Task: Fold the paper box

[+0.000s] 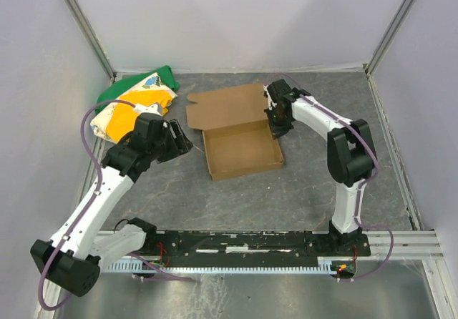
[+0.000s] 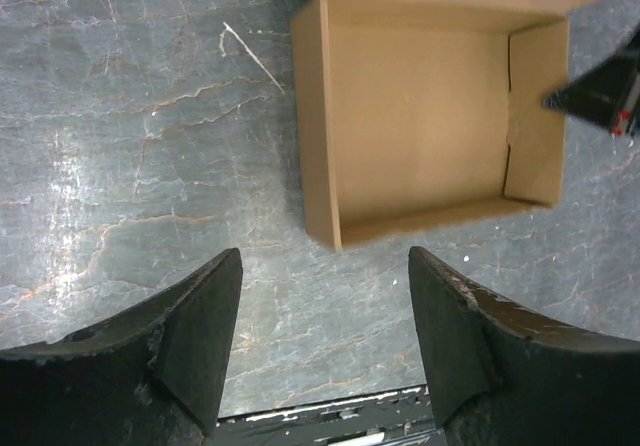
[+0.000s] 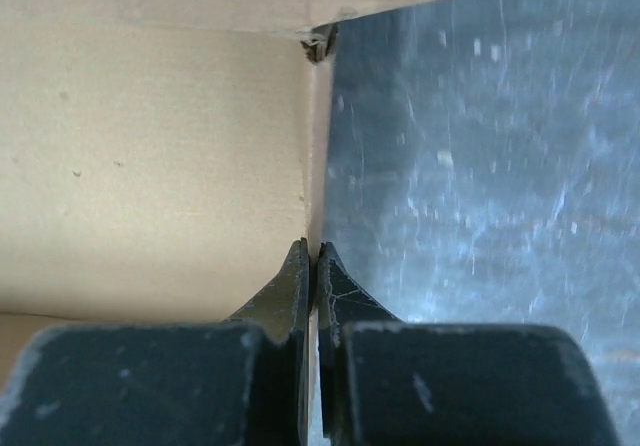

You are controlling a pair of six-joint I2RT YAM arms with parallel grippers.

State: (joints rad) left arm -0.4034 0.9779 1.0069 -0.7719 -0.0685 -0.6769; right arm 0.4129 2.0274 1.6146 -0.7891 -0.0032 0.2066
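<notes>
From above, a grey marbled tabletop (image 1: 286,197) is filling the floor of a booth, with 3 pale walls (image 1: 236,18) closing it in at the left, far and right sides and metal posts running up the far corners. The paper box (image 1: 243,151) is sitting near the middle as an open tray, its lid flap lying back flat toward the far wall. A green, yellow and white cloth bundle (image 1: 136,101) is lying in the far left corner, apart from the box. The left end effector (image 1: 180,139) is hovering just beside the box's left wall, while the right end effector (image 1: 276,124) is pressing in at the far end of the right wall. A black mounting rail (image 1: 243,244) is carrying both arm bases along the near edge. In the left wrist view, the left end effector (image 2: 325,266) is holding its fingers (image 2: 200,336) wide apart over bare tabletop (image 2: 130,146), which is showing pale veins and a white scratch; the paper box (image 2: 420,116) is standing ahead with its brown floor showing, and the right end effector (image 2: 600,96) is poking in at its far side. In the right wrist view, the right end effector (image 3: 315,266) is pinching together on the thin upright wall of the paper box (image 3: 150,146), with the brown floor lying to 1 side and glossy tabletop (image 3: 480,186) gleaming on the other.
</notes>
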